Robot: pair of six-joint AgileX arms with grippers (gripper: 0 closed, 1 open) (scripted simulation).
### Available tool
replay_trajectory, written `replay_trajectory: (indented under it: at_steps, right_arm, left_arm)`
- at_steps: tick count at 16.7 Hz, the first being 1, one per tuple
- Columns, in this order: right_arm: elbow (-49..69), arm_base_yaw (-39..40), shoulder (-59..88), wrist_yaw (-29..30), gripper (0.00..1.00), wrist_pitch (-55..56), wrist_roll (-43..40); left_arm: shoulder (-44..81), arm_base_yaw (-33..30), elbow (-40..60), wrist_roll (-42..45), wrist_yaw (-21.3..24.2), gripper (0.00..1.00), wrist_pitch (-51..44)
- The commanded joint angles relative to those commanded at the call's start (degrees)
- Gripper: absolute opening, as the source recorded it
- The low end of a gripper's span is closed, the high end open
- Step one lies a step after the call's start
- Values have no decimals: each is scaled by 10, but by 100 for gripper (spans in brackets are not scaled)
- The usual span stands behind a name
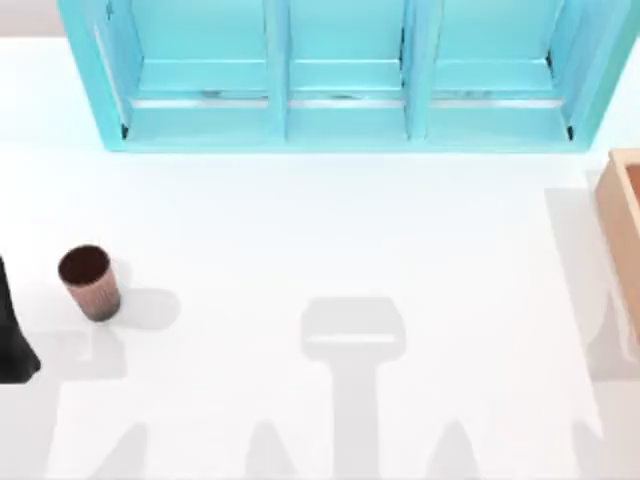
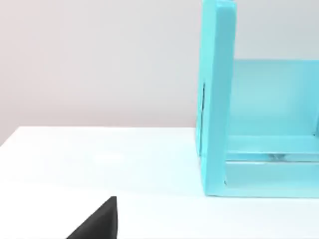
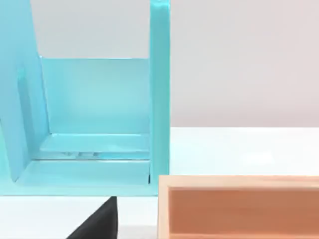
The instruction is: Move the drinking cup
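The drinking cup (image 1: 90, 283) is small, reddish-brown and ribbed, with a dark inside. It stands upright on the white table (image 1: 330, 230) near the left side. My left arm (image 1: 12, 335) is a black shape at the table's left edge, just left of the cup and a little nearer the front, apart from it. A dark piece of the left gripper (image 2: 97, 222) shows in the left wrist view. A like piece of the right gripper (image 3: 97, 221) shows in the right wrist view, close to a wooden box.
A large turquoise shelf unit (image 1: 340, 80) with three bays spans the back of the table; its end wall (image 2: 217, 99) faces the left wrist camera. A light wooden box (image 1: 625, 215) stands at the right edge, its rim (image 3: 239, 181) close before the right wrist.
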Motion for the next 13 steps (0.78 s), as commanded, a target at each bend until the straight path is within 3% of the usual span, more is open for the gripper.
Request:
replay_trajectory:
  at_steps: [6, 13]
  right_arm:
    - [0, 0, 0, 0, 100, 0, 0]
    - [0, 0, 0, 0, 100, 0, 0]
  left_arm:
    - [59, -11, 59, -9, 1, 100, -51]
    - [385, -51, 344, -46, 1, 100, -281]
